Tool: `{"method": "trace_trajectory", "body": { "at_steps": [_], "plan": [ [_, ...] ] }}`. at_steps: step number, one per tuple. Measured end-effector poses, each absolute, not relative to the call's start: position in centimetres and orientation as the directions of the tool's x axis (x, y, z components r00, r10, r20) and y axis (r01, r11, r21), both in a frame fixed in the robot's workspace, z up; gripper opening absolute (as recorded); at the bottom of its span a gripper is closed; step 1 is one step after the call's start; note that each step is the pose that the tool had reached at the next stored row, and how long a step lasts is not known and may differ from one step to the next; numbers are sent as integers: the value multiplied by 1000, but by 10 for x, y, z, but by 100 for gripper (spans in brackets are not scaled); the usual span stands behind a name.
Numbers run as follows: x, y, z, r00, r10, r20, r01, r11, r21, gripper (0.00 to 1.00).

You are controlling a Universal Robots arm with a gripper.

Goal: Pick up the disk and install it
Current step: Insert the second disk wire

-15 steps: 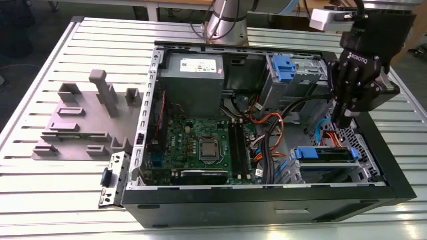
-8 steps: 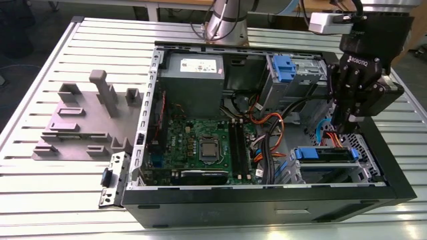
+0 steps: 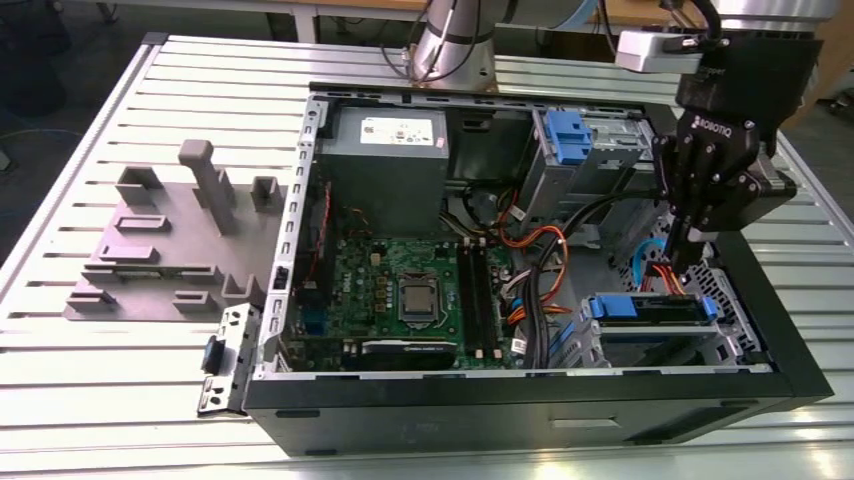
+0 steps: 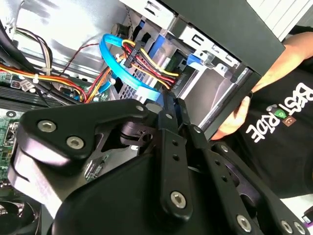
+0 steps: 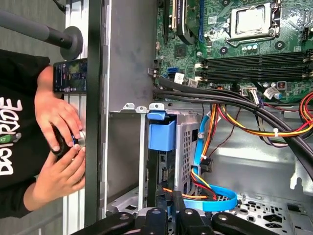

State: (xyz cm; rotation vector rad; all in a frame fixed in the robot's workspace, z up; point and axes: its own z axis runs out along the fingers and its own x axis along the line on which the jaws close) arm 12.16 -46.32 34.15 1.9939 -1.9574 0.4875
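Black steel computer case (image 3: 534, 415) lies open on the slatted table (image 3: 80, 400). From the exterior view's left: grey moulded fixture (image 3: 167, 245), green motherboard (image 3: 400, 290), tangled cables (image 3: 534, 250), then the disk (image 3: 650, 312), blue-framed, seated in the near-right bay. Above it hangs the gripper (image 3: 681, 262), fingers pressed together, holding nothing.

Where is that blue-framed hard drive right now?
In the exterior view the silver disk with its blue plastic frame sits in the metal drive cage at the open black computer case's right front corner, directly below the black end effector.
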Motion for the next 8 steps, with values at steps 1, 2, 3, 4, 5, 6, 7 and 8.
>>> {"method": "trace_trajectory", "body": {
  "at_steps": [1, 2, 3, 4, 5, 6, 7, 8],
  "plan": [
    [122, -463, 341, 12, -896, 443, -1000, -23, -21, 16],
    [122, -463, 341, 12, -896, 443, -1000, -23, -21, 16],
    [122, -463, 341, 12, -896, 443, -1000, -23, -21, 16],
    [122, -463, 341, 12, -896, 443, -1000, -23, -21, 16],
    [121, -463, 341, 12, -896, 443, -1000, -23, -21, 16],
    [120, -463, 341, 12, -896, 443, -1000, -23, -21, 16],
    [118, -463, 341, 12, -896, 443, -1000, -23, -21, 16],
    [115, -463, 341, 11, -896, 443, -999, -23, -21, 16]
  ]
}}
